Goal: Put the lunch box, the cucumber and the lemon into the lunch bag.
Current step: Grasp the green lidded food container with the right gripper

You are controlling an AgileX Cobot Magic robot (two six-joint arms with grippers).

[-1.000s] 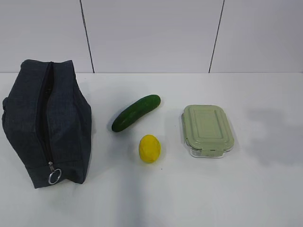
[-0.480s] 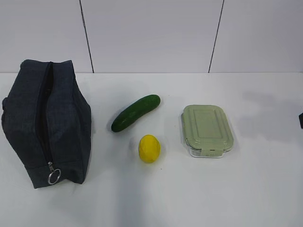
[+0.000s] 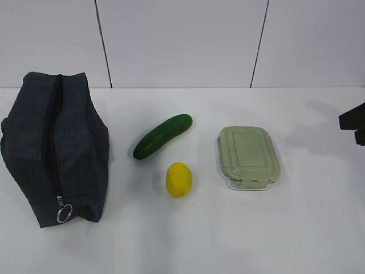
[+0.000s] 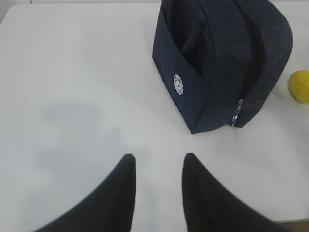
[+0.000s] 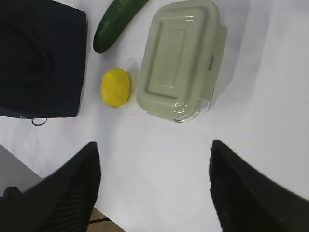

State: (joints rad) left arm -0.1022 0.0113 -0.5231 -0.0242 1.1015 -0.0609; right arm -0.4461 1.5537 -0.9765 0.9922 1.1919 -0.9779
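From my seat, the lunch bag (image 3: 55, 147) sits far left on the table (image 3: 239, 240), looks unzipped I think, ring pull (image 3: 64, 213) at its near end. Then the cucumber (image 3: 162, 136), the lemon (image 3: 179, 179) just in front of it, and the lunch box (image 3: 249, 156) further right, lid on. Left gripper (image 4: 158, 166) has its fingers narrowly apart, holding nothing; right gripper (image 5: 154, 159) spread wide over bare table near the box.

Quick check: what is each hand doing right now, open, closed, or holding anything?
Left hand: open with a narrow gap, holding nothing, over bare table short of the lunch bag.
Right hand: wide open, empty, above the table near the lunch box.
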